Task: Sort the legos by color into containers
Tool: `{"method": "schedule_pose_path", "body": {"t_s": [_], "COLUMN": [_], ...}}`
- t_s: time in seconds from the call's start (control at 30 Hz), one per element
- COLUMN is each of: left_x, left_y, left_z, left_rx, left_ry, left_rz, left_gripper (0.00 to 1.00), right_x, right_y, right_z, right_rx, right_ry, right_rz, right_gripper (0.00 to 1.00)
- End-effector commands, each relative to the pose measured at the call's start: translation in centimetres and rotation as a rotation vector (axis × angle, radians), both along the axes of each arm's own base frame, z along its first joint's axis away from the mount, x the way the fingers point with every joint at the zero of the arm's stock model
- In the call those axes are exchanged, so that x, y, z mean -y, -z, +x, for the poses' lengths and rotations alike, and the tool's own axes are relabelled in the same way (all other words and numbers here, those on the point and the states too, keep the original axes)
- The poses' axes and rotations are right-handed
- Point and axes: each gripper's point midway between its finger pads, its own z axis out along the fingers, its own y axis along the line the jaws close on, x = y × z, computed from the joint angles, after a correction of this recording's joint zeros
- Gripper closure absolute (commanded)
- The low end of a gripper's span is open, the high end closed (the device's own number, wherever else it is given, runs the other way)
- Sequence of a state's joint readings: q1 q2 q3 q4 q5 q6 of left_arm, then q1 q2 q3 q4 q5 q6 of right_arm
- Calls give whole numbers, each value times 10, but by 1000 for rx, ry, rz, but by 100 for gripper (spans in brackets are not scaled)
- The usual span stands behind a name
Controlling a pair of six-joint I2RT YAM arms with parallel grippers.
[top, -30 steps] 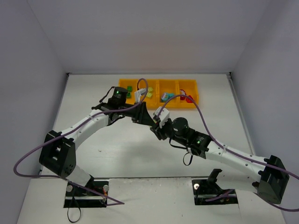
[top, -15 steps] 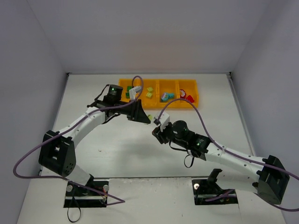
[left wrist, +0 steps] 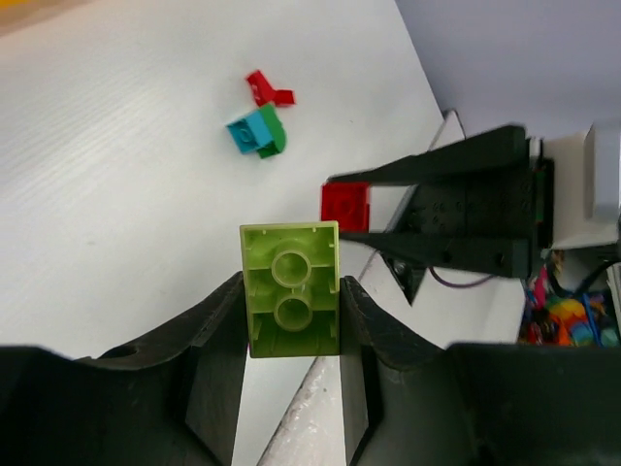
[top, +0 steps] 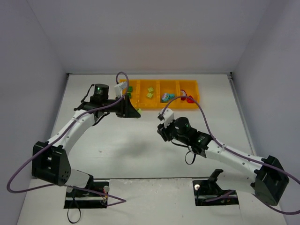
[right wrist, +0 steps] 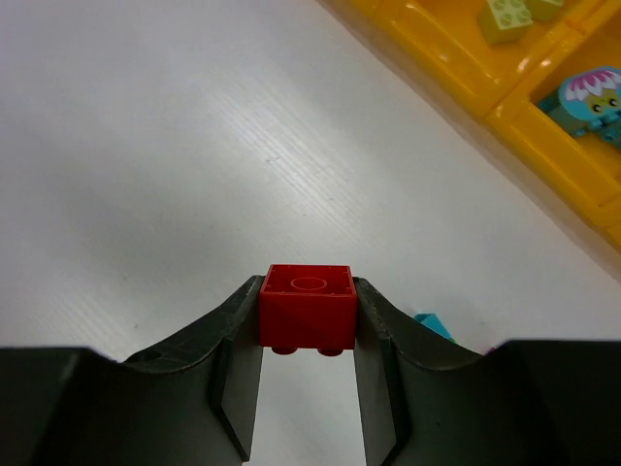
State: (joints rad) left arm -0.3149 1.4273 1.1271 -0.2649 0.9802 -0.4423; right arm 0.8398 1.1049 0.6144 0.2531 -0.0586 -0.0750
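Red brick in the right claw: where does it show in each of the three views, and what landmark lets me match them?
Top external: not distinguishable, hidden under the right claw, mid-picture.
Left wrist: the red brick sits right of centre, gripped by the opposite arm's black claw.
Right wrist: bottom centre, clamped in its own claw.
Landmark: the orange-yellow tray, top centre in top external, upper right in right wrist.

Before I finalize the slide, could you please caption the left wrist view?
Left hand grips a lime brick over the white table; a red piece and a teal-green pair lie beyond.
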Motion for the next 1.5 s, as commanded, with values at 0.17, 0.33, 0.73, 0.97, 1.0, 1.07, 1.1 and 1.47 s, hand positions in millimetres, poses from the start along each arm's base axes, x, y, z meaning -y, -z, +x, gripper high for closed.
{"method": "schedule_pose_path", "body": {"t_s": [0.17,0.33,0.73,0.97,1.0,1.07,1.1,1.47], "left_x": [-37,-47,-61,-63,-63,-62,-62,-35], "left_y": [-9,0,0,1,0,-2,-5,-30], "left_z": [15,15,11,10,12,14,18,87], "left_rx": [141,146,154,145,146,150,157,251], "left_ry": [-216,-274,-329,-342,-350,-351,-360,-453], "left_rz": [90,134,200,211,211,209,210,287], "left_gripper": [100,100,100,100,100,100,100,100], "right_x": [36,94,179,184,183,181,179,177], "right_y": [-67,-76,-39,-35,-35,-40,-41,-87], "right_z": [91,149,259,295,297,301,301,235], "right_rx": [17,-6,-80,-84,-86,-80,-81,-24], "right_ry": [306,586,942,954,948,939,924,821], "right_rz": [164,217,229,252,257,266,268,305], "right_gripper": [100,100,83,52,44,35,34,32]}}
